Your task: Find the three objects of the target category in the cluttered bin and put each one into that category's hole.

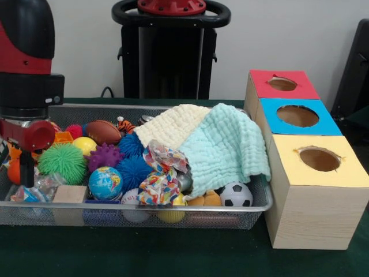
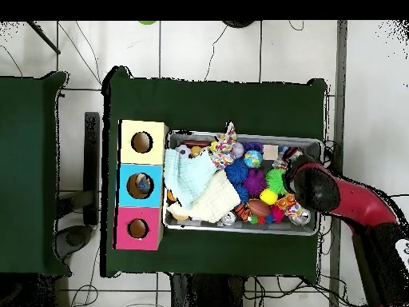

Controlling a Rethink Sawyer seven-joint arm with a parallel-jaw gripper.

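Bin [image 1: 262,199] packed — balls, two cloths [image 1: 228,147], dotted paper wad [image 1: 161,173]; clear plastic piece [image 1: 31,190] at lower left. Gripper [image 1: 26,173] over it — opening cannot be told.

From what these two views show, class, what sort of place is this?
Probably a robotics lab or test room: a red and black robot arm reaches over a silver wire-mesh bin of toys on a green-covered table, beside three wooden boxes, with cables across the tiled floor.

Bulky red-and-black arm [image 1: 26,69]
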